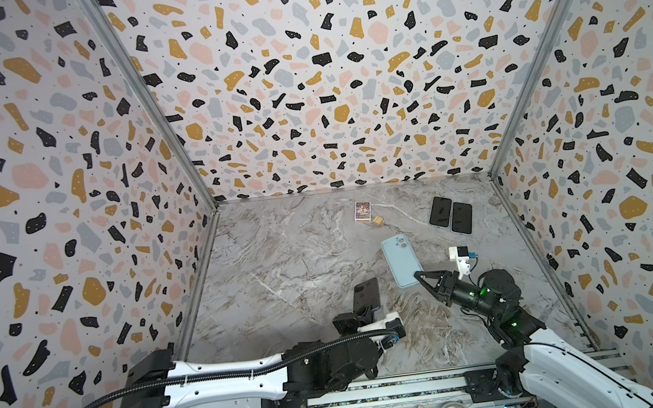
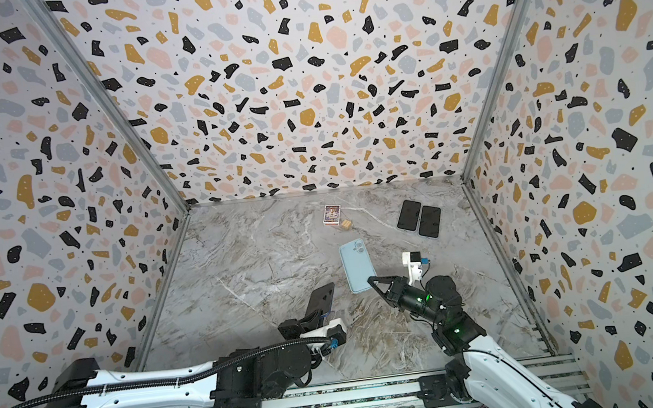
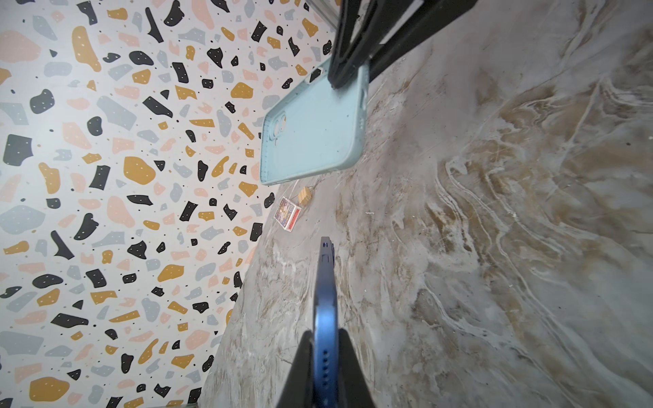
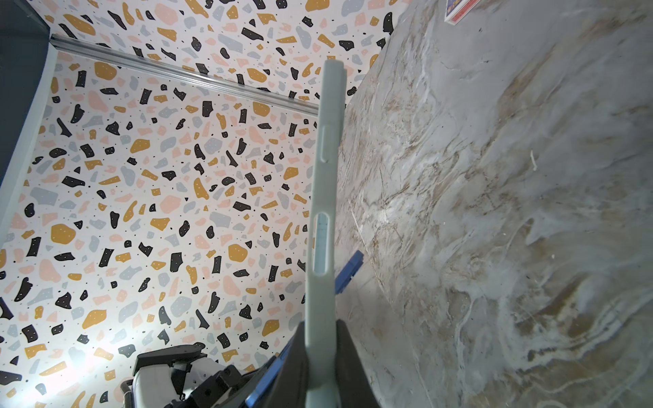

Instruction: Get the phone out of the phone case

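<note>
My left fingers (image 3: 297,374) are clamping the blue phone (image 1: 366,296), long axis pointing up-frame, while my right fingers (image 4: 353,367) are gripping the pale-blue case (image 1: 401,261), camera end upper-left.

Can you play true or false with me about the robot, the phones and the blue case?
1. The left pincer holds a blue phone. True.
2. The phone is inside the case. False: they are apart, and the right pincer holds the case.
3. Two black phones lie side by side on the table. True.
4. The case is red. False: it is pale blue.
</note>
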